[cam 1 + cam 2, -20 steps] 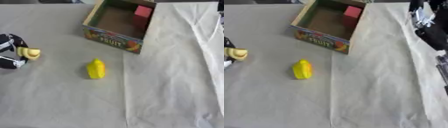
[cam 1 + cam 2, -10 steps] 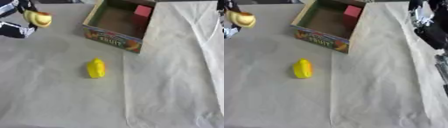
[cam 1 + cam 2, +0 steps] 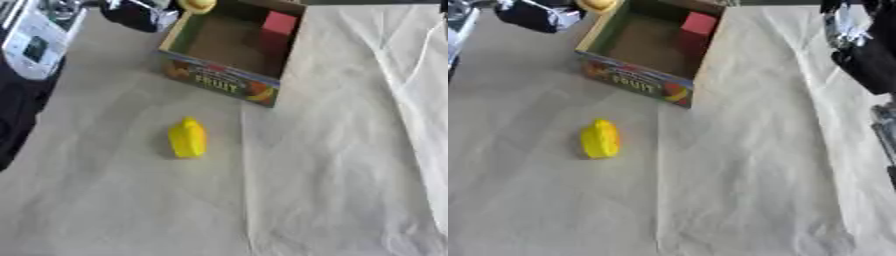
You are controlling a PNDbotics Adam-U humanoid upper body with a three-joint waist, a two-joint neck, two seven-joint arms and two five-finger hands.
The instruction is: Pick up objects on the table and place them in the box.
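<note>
An open cardboard box (image 3: 220, 83) with a "FRUIT" label stands at the top middle, and a red block (image 3: 280, 23) lies in its far corner. My left hand (image 3: 138, 13) is at the top left, beside the box's far left corner, shut on a small yellow object (image 3: 198, 5) that hovers over the box's rim. A second yellow object (image 3: 187, 138), oblong, lies on the table in front of the box. Black and silver parts of my right arm and hand (image 3: 857, 35) show at the upper right edge, away from the objects.
A pale creased cloth (image 3: 332, 165) covers the table, with a raised fold running down the right side. My left forearm (image 3: 31, 45) stretches along the left edge in the left eye view.
My left hand has carried the small yellow object from the table's left edge up and to the right, to the box's far left corner. The oblong yellow object has stayed put.
</note>
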